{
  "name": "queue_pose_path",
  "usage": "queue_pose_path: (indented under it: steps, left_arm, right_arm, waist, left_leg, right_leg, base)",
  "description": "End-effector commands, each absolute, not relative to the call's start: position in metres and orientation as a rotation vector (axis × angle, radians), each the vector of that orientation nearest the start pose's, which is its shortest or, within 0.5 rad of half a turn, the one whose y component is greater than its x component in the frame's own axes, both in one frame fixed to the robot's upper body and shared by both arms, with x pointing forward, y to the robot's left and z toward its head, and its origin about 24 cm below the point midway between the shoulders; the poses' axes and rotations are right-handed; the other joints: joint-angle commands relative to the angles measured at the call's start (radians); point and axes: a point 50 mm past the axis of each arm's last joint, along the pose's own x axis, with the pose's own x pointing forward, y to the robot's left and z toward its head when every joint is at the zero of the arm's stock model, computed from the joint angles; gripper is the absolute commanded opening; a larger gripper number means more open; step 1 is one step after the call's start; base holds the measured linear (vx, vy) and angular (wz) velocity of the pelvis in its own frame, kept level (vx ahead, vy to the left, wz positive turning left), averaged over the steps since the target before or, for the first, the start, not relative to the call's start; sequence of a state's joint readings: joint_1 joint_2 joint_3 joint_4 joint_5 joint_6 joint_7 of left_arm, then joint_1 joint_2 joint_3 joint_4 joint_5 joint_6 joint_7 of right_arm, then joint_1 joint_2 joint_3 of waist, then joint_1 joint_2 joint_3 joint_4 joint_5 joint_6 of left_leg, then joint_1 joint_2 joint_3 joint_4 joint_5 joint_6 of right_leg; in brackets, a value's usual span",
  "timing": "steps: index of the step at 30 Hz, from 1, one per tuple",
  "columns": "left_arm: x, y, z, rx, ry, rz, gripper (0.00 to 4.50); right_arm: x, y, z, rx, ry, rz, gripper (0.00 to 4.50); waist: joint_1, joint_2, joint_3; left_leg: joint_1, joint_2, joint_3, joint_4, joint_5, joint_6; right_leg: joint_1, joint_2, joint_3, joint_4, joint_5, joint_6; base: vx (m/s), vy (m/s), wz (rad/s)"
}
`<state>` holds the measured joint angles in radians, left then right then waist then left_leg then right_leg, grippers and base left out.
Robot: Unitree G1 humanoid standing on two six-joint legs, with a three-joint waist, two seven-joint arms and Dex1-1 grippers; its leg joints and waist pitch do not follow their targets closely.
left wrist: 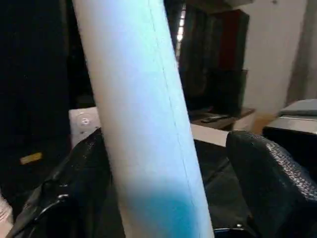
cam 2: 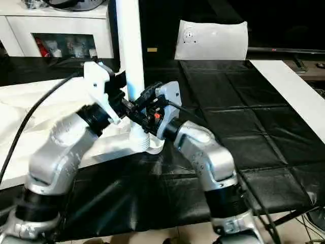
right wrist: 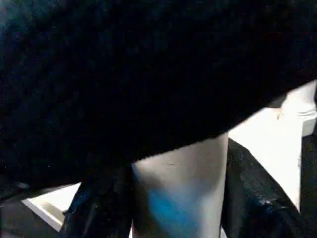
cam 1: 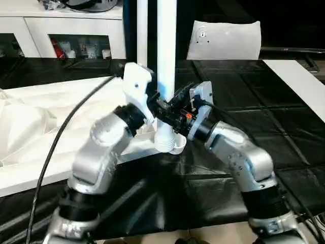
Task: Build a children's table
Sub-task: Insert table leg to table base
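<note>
The children's table lies upside down on the black work surface, its white top point(cam 1: 61, 94) at the left. One white leg point(cam 1: 166, 51) is held upright beside the front corner socket point(cam 1: 170, 143). A second leg point(cam 1: 142, 30) rises behind it. My left gripper point(cam 1: 158, 104) reaches the upright leg from the left. Its fingers point(left wrist: 272, 183) are open around the leg point(left wrist: 143, 124), with a gap on one side. From the right, my right gripper point(cam 1: 175, 116) is shut on the same leg point(right wrist: 178, 193) just above the socket, both fingers point(right wrist: 257, 198) pressing it.
A white cabinet point(cam 1: 76, 35) with shelves stands at the back left. A white sheet point(cam 1: 223, 40) leans at the back, and a white board point(cam 1: 299, 86) lies at the right. A black cable point(cam 1: 66, 127) runs along my left arm.
</note>
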<state>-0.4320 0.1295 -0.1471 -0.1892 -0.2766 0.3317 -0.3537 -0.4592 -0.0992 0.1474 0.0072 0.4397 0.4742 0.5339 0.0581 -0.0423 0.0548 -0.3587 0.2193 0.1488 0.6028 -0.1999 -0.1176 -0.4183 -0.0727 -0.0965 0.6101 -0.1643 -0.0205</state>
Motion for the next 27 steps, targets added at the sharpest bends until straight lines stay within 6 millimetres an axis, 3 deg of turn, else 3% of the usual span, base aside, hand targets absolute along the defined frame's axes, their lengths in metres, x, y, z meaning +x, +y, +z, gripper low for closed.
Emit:
queue_pose_path:
  steps: [1,6,9,15,16,17,27]
  left_arm:
    - [0.293,0.077,0.167,-0.007,-0.253,-0.688,3.44]
    - [0.292,0.078,0.161,-0.019,-0.231,-0.652,3.49]
    - [0.293,0.081,0.157,-0.042,-0.205,-0.622,3.03]
    - [0.293,0.084,0.148,-0.096,-0.115,-0.595,2.54]
    - [0.293,0.085,0.148,-0.101,-0.112,-0.590,2.44]
    - [0.293,0.085,0.148,-0.103,-0.112,-0.588,2.29]
    - [0.293,0.088,0.154,-0.123,-0.123,-0.569,1.95]
  right_arm:
    - [0.303,-0.066,0.128,0.234,0.014,0.910,1.82]
    - [0.302,-0.065,0.125,0.223,0.016,0.904,1.82]
    - [0.302,-0.065,0.123,0.205,0.020,0.898,1.82]
    - [0.302,-0.063,0.120,0.189,0.026,0.902,1.82]
    - [0.301,-0.062,0.120,0.186,0.026,0.905,1.82]
    - [0.301,-0.062,0.120,0.186,0.026,0.907,1.82]
    - [0.302,-0.061,0.120,0.153,0.028,0.906,1.82]
  waist:
    - [-0.001,0.012,-0.068]
    - [-0.003,0.013,-0.067]
    - [-0.003,0.013,-0.066]
    - [-0.004,0.013,-0.066]
    - [-0.004,0.005,-0.066]
    - [-0.003,0.010,-0.066]
    - [-0.003,0.010,-0.066]
  left_leg:
    - [-0.006,0.003,0.013,-0.071,-0.160,-0.012]
    - [-0.006,0.003,0.013,-0.071,-0.178,-0.009]
    - [-0.006,0.004,0.013,-0.072,-0.177,-0.009]
    - [-0.006,0.003,0.013,-0.071,-0.175,-0.007]
    - [-0.007,0.003,0.014,-0.070,-0.175,-0.005]
    - [-0.006,0.004,0.013,-0.071,-0.172,-0.003]
    - [-0.007,0.002,0.013,-0.070,-0.171,0.000]
  right_leg:
    - [0.066,-0.048,0.050,-0.079,-0.289,-0.071]
    - [0.065,-0.048,0.050,-0.083,-0.312,-0.065]
    - [0.064,-0.047,0.050,-0.081,-0.302,-0.071]
    - [0.064,-0.047,0.050,-0.080,-0.296,-0.079]
    - [0.065,-0.047,0.050,-0.081,-0.299,-0.077]
    - [0.064,-0.047,0.050,-0.081,-0.297,-0.078]
    - [0.064,-0.047,0.050,-0.082,-0.311,-0.064]
  base:
    - [0.000,0.000,0.00]
    - [0.000,0.000,0.00]
    - [0.000,0.000,0.00]
    - [0.000,0.000,0.00]
    - [0.000,0.000,0.00]
    - [0.000,0.000,0.00]
    - [0.000,0.000,0.00]
